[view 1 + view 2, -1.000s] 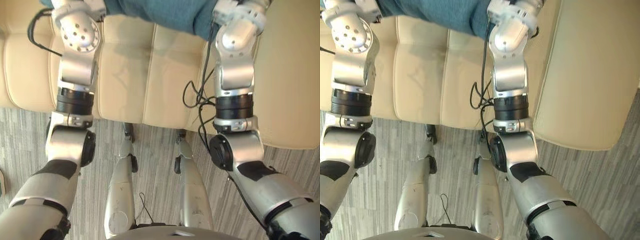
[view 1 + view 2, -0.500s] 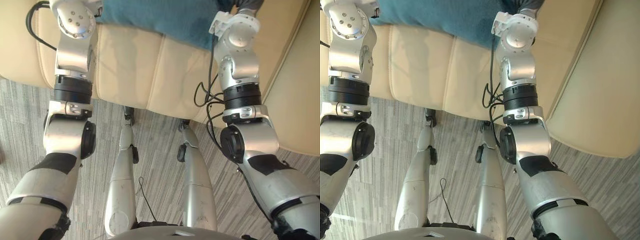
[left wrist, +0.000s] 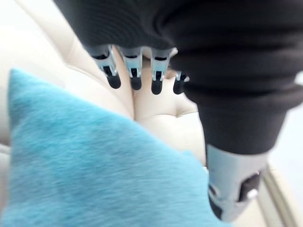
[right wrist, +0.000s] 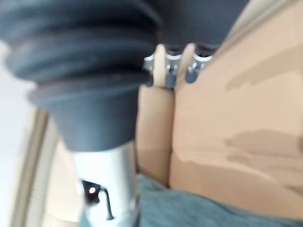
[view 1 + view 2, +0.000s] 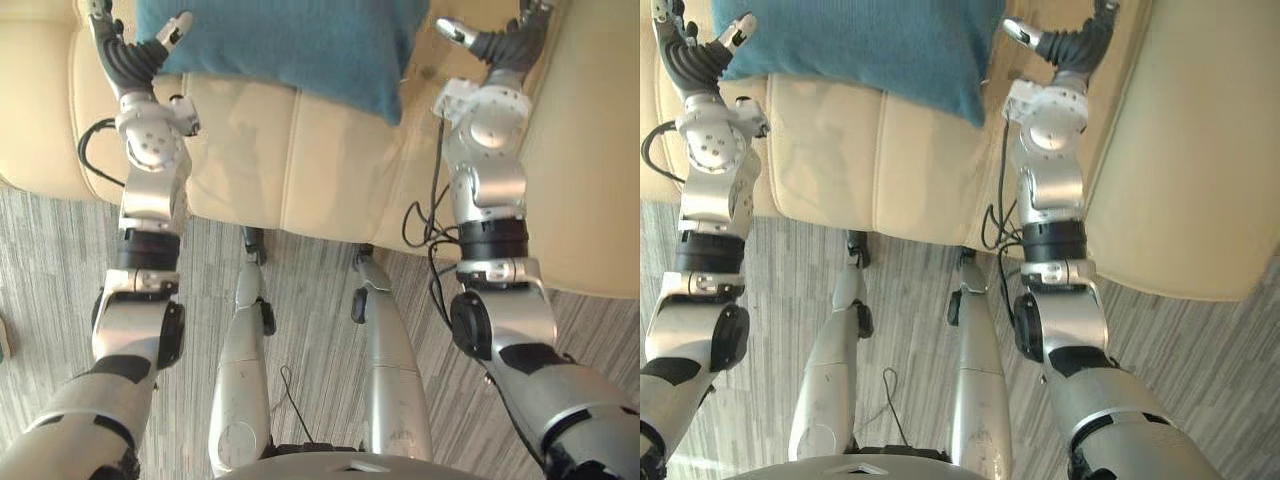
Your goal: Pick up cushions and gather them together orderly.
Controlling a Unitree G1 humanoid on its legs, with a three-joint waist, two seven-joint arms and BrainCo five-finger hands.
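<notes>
Over the last second both arms have drawn back, so the left hand [image 5: 128, 55] and right hand [image 5: 505, 40] now stand on either side of the teal cushion [image 5: 290, 45]. Both hands have relaxed, spread fingers [image 3: 134, 78] and hold nothing. The cushion lies on the cream sofa [image 5: 250, 150], its corner just beside the left thumb and apart from the right thumb. It is probably set down, which frees both hands for the next cushion.
</notes>
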